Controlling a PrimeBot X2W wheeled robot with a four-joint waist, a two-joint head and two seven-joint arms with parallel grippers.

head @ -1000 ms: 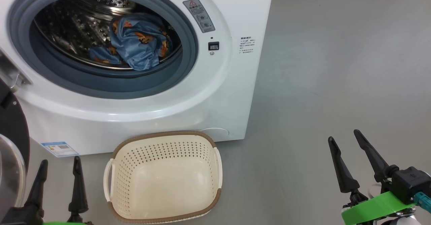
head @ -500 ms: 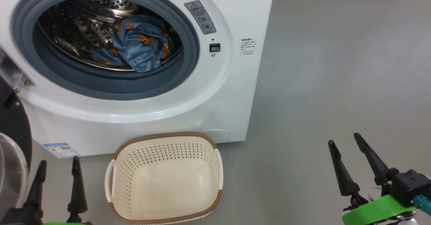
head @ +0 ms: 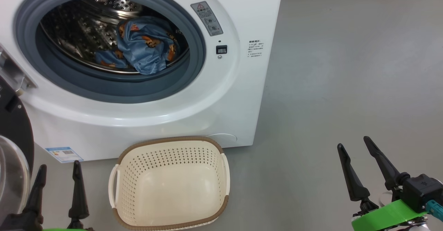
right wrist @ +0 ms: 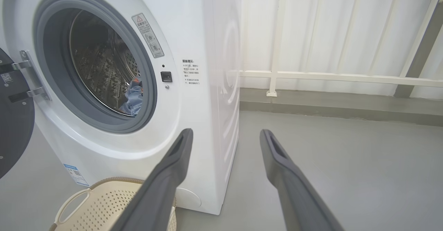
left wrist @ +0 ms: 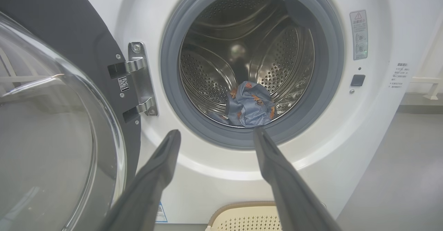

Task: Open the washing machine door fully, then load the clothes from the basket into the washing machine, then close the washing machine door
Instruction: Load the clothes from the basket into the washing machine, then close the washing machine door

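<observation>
**Both jaws wide and empty, laundry's in the drum**

Jaws first: the left gripper (head: pixel 59 165) is spread wide with nothing between its jaws, and the right gripper (head: pixel 353 141) is the same, wide and empty. Both hang low in front of the washing machine (head: pixel 221 96), clear of it. The left one is toward its hinge side near the blue label (head: pixel 60 154). The right one is well off past the machine's other front corner, over the grey floor (head: pixel 346 68).

The washing machine door (left wrist: pixel 69 23) is swung out on the machine's hinge side, hanging on its metal hinge (left wrist: pixel 140 80), with the glass bowl bulging toward the left wrist camera. The clothes (head: pixel 145 49) sit crumpled low in the machine's steel drum (head: pixel 79 27), just behind the grey gasket (head: pixel 114 89). The basket (head: pixel 169 140) stands on the floor just in front of the machine's foot, below the opening, and it's empty.
</observation>
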